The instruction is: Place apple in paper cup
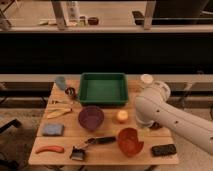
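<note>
The apple (pixel 121 116), small, round and yellow-orange, sits on the wooden table (pixel 107 155) between the purple bowl (pixel 91 117) and my white arm (pixel 152 102). The paper cup (pixel 146 79), cream with a pale rim, stands upright at the table's far right corner, just behind the arm. My gripper (pixel 143 125) is at the arm's lower end, just right of the apple and well above the table. The arm hides most of it.
A green tray (pixel 103 88) stands at the back middle. An orange-red bowl (pixel 130 141), a brush (pixel 92 144) and a black flat object (pixel 164 149) lie near the front edge. A banana (pixel 58 113), a bluish-grey cup (pixel 60 82), a dark metal cup (pixel 70 92) and a blue cloth (pixel 52 130) are at the left.
</note>
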